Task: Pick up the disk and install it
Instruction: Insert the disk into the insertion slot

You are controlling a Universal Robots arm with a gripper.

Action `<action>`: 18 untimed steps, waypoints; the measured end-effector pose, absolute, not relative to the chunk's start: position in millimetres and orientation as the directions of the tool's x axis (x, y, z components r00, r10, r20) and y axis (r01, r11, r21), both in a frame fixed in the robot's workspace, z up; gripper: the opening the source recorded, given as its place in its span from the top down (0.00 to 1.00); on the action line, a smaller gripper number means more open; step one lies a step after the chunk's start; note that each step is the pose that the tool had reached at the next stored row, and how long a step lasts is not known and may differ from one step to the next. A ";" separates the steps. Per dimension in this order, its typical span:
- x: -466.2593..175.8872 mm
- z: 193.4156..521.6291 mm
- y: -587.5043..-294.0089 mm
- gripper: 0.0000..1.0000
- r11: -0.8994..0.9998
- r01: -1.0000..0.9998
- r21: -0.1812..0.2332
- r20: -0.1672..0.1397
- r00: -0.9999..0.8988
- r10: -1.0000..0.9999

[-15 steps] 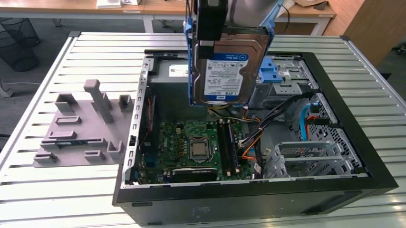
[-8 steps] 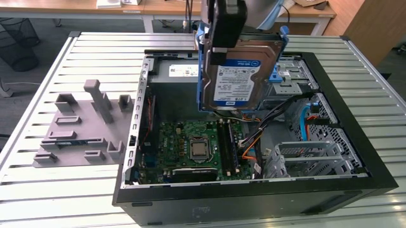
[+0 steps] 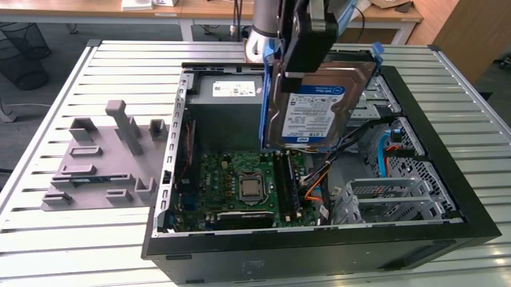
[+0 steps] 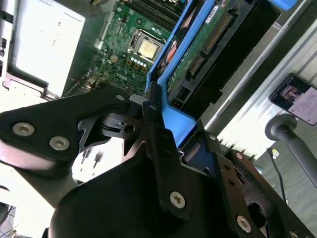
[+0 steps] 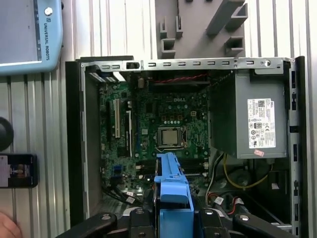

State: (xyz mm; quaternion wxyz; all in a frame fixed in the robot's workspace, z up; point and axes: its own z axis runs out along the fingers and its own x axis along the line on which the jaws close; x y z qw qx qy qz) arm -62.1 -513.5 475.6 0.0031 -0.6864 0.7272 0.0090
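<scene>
The arm (image 3: 259, 27) is standing nearly upright at the upper middle of the exterior view, its silver base standing on the table behind the case. The gripper (image 3: 297, 67) is hanging beneath it, and its black fingers (image 4: 161, 158) are pressing from both sides on the blue-framed edge of the disk (image 3: 315, 104), holding it on edge in the air. The dark finger linkages (image 5: 99, 224) are angling outward on either side.

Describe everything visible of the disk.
The disk is a flat silver metal drive with a white-and-blue label, clipped in a blue plastic frame. It hangs on edge, slightly tilted, above the open computer case, over the motherboard, apparently clear of the parts below. The gripper clamps its upper end, fingers shut on the frame. The second wrist view shows its green circuit-board underside and connector.
</scene>
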 end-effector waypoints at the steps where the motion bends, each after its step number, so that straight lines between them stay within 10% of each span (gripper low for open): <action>1: -62.0 475.4 -517.9 0.64 0.058 -0.998 0.009 -0.017 -0.058 -0.998; 18: -29.9 471.4 -555.1 0.64 0.058 -0.998 0.009 -0.017 -0.058 -0.998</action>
